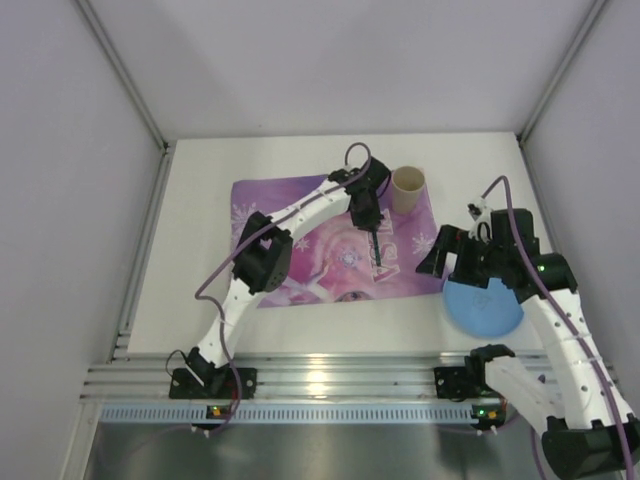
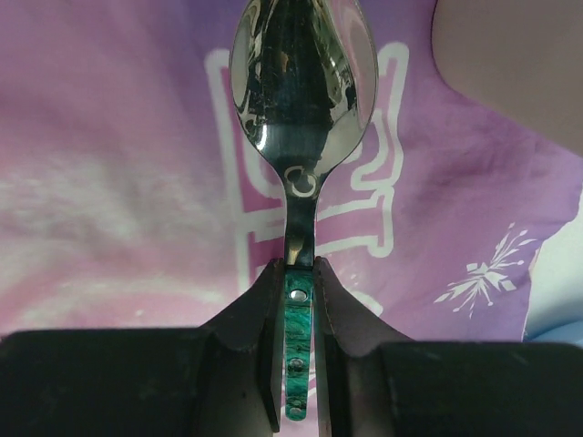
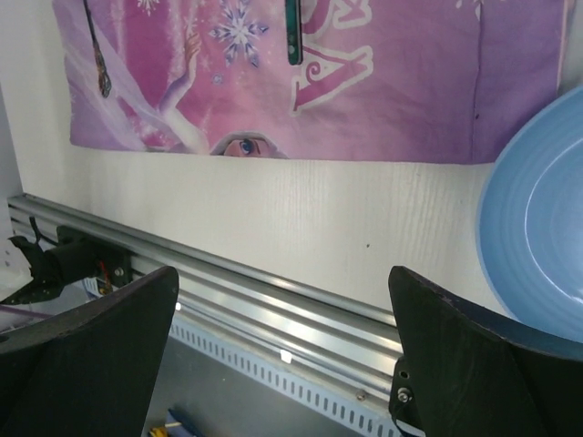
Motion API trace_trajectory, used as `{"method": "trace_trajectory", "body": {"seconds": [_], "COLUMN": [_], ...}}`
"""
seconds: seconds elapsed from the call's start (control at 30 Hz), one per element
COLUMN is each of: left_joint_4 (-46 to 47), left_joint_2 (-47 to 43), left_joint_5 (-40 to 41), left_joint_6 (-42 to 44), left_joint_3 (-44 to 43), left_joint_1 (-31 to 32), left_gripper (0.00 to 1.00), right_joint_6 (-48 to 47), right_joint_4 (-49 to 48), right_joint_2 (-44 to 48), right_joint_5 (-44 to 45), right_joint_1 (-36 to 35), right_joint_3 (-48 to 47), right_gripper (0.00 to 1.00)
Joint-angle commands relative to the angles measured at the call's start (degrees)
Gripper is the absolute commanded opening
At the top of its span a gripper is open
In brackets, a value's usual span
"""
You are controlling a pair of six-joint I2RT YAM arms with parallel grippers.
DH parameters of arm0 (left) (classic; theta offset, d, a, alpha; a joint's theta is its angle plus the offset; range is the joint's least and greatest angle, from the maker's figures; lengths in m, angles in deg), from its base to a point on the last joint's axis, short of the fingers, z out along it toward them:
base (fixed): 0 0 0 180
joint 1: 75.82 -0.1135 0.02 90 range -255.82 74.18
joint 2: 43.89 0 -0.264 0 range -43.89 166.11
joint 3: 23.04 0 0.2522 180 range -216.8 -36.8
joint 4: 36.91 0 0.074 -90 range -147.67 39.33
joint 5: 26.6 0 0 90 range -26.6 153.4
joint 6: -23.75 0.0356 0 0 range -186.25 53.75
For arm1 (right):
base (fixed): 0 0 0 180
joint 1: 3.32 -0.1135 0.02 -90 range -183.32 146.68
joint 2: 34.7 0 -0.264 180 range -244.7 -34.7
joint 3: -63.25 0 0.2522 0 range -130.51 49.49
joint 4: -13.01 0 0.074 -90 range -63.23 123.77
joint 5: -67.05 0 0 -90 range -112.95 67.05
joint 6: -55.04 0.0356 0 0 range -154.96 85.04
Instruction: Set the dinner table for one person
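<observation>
Left tool (image 2: 298, 273): pinching the green handle of the spoon (image 2: 302, 82), above the purple mat (image 2: 109, 137).
Right tool (image 3: 282, 282): wide open, holding nothing, near the blue plate (image 3: 537, 237).
Tabletop (image 3: 273, 218): white, under the mat and plate.

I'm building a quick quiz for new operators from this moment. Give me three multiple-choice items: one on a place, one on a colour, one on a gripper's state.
1. Where does the plate lie?
A. in the middle of the placemat
B. on the table, right of the placemat
C. on the table, left of the placemat

2. What colour is the handle of the spoon?
A. green
B. red
C. yellow

3. The left gripper is:
A. open and empty
B. shut on the spoon
C. open around the spoon

Answers:
1 B: the top view shows it on white tabletop at the placemat's right edge.
2 A: the left wrist view shows a green handle.
3 B: both fingers press against the handle.
</observation>
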Motion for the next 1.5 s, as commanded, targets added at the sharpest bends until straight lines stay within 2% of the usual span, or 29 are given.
{"method": "trace_trajectory", "body": {"seconds": [0.0, 0.3, 0.4, 0.43, 0.47, 0.5, 0.53, 0.7, 0.83, 0.97, 1.03, 1.07, 1.17, 1.3, 1.47], "left_joint_4": [3.88, 6.26, 6.61, 6.79, 6.96, 7.31, 7.75, 5.30, 4.94, 6.60, 9.32, 11.16, 13.82, 13.91, 13.38], "left_joint_2": [0.93, 3.57, 3.05, 2.09, 1.47, 0.85, -0.37, -5.11, -13.18, -20.41, -23.05, -23.49, -21.40, -13.07, -6.98], "left_joint_5": [-1.75, -3.41, -3.60, -3.60, -3.26, -3.25, -3.25, -2.73, -0.18, -1.83, -6.13, -10.94, -17.55, -22.39, -24.52], "left_joint_6": [-4.05, -4.67, -4.58, -4.49, -4.41, -3.88, -3.62, -0.46, 1.74, 6.56, 8.59, 9.47, 12.29, 11.94, 12.21], "left_joint_3": [-4.03, -6.14, -5.35, -4.83, -3.60, -2.89, -2.28, 0.36, 8.43, 18.00, 20.92, 23.19, 23.31, 18.75, 12.06], "left_joint_1": [0.76, 3.31, 3.31, 3.31, 3.31, 3.31, 3.31, 4.10, 4.89, 5.41, 6.11, 6.64, 9.89, 14.37, 17.90], "left_gripper": [0.00, 0.00, 0.35, 0.53, 0.59, 0.74, 0.76, 0.76, 0.74, 0.63, 0.55, 0.52, 0.50, 0.50, 0.54], "right_joint_6": [-1.42, -3.09, -2.65, -2.65, -2.48, -2.39, -2.30, -1.07, 1.21, 4.46, 4.90, 5.60, 6.48, 7.36, 8.24], "right_joint_4": [4.17, 6.90, 7.08, 6.55, 6.37, 6.20, 5.85, 5.58, 8.83, 8.48, 7.16, 7.07, 7.25, 11.45, 15.86], "right_joint_2": [3.02, 3.38, 3.11, 3.03, 2.59, 2.41, 2.32, 1.62, 1.01, -2.41, -3.56, -4.61, -5.59, -4.10, -1.11], "right_joint_5": [3.01, 6.00, 9.08, 7.95, 7.68, 7.50, 7.24, 8.28, 19.17, 18.75, 17.35, 17.43, 18.39, 24.95, 31.22], "right_joint_1": [-0.50, -0.94, -0.94, -1.12, -1.29, -1.38, -1.47, -1.47, -1.30, -0.68, -0.59, -0.59, -0.50, -0.42, -0.42], "right_joint_3": [0.21, 0.47, 0.90, 0.99, 1.43, 1.61, 1.79, 1.44, -0.23, -1.20, -1.73, -2.69, -4.53, -7.43, -12.79], "right_gripper": [1.00, 1.00, 1.00, 1.00, 1.00, 1.00, 1.00, 1.00, 1.00, 1.00, 1.00, 1.00, 1.00, 1.00, 1.00]}}
